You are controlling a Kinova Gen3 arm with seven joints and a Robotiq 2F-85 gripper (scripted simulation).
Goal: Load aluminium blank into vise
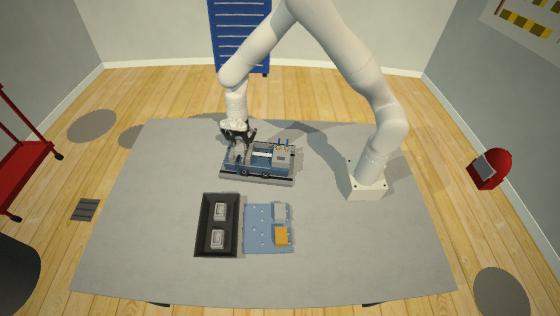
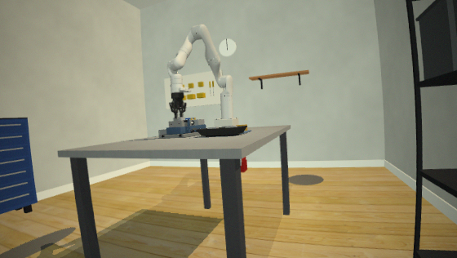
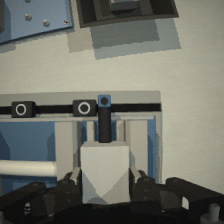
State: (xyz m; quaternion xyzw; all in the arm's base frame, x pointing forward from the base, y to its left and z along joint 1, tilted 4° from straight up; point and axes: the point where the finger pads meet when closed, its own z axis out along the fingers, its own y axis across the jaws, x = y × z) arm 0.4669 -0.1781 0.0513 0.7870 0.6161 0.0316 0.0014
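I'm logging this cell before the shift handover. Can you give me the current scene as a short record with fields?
gripper: black two-finger gripper shut on a pale grey aluminium blank, over the blue vise
work stop: short black rod, just ahead of the blank
outfeed tray: black tray holding two grey finished parts
infeed plate: blue plate with one aluminium blank and one brass blank

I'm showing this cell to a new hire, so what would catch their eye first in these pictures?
Probably the white arm arching over the grey table, with its gripper shut on a pale aluminium blank over the blue vise, right behind the dark work stop. In front of the vise, the black outfeed tray holds two finished parts, and the infeed plate beside it carries a brass blank.
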